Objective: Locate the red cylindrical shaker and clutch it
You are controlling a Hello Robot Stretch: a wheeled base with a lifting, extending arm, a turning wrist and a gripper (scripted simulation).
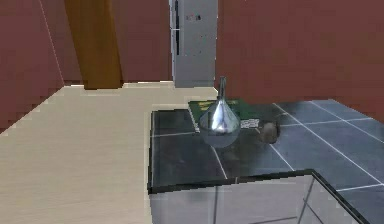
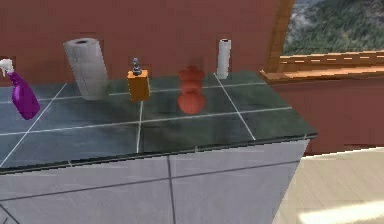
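Note:
A red, roughly cylindrical thing with a rounded lower half stands upright on the dark tiled counter in the arm side view, near the counter's middle and toward its back. Its shape and colour fit a shaker. An orange pump bottle stands to its left, and a small white cylinder to its right, by the wall.
A paper towel roll and a purple spray bottle stand at the counter's left. A window ledge lies at the right. In the forward view a silver teardrop vessel sits on a dark counter, with a grey fridge and wooden door behind.

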